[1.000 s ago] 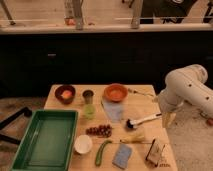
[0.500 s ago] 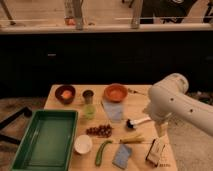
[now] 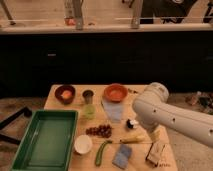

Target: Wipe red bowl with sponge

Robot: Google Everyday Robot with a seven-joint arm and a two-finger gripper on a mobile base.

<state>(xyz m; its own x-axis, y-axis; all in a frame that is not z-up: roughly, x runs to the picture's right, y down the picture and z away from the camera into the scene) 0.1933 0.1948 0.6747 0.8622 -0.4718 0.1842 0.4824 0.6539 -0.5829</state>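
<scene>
The red bowl (image 3: 116, 92) sits at the back of the wooden surface (image 3: 98, 89), near the middle of the frame, with a pale blue cloth (image 3: 113, 109) just below it. The sponge (image 3: 122, 156) lies flat at bottom centre, well apart from the bowl. The white arm (image 3: 165, 115) fills the lower right. Its tool (image 3: 155, 134) hangs beneath it over the surface's right side, and I cannot tell whether it is open or closed.

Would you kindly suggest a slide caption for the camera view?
Robot arm over the right of the table, gripper below it; sponge at front edge, red bowl at back.
</scene>
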